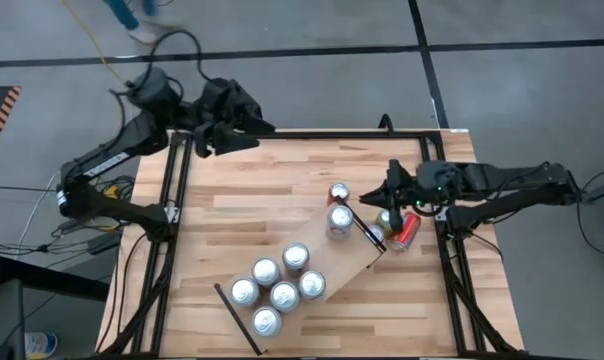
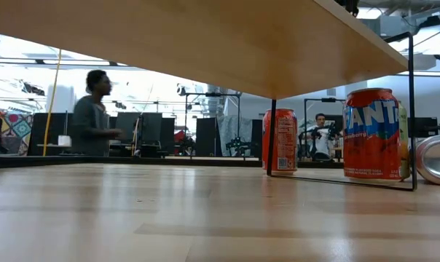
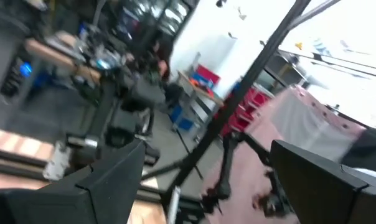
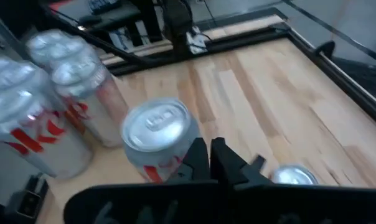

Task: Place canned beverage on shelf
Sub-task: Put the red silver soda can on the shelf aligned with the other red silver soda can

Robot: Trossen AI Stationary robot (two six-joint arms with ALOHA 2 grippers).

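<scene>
The shelf [image 1: 347, 262], a pale board with black end strips, lies slantwise at the table's near middle. Several silver cans [image 1: 282, 285] stand on its left half. Off its far right end stands a red-topped can [image 1: 339, 192], and on that end a silver can [image 1: 339, 220]; a red can [image 1: 404, 230] lies on its side by the right rail. My right gripper [image 1: 372, 197] hovers shut just right of these, with the silver can [image 4: 157, 134] beyond its fingertips [image 4: 200, 158]. My left gripper [image 1: 247, 125] hangs open above the far left corner [image 3: 213, 186].
In the low view the shelf's underside [image 2: 242, 44] spans the top, with two orange cans [image 2: 371, 135] [image 2: 280, 140] and a lying silver can [image 2: 435, 159] at the right. A small can [image 4: 294, 175] sits close below my right gripper. A person walks behind the table.
</scene>
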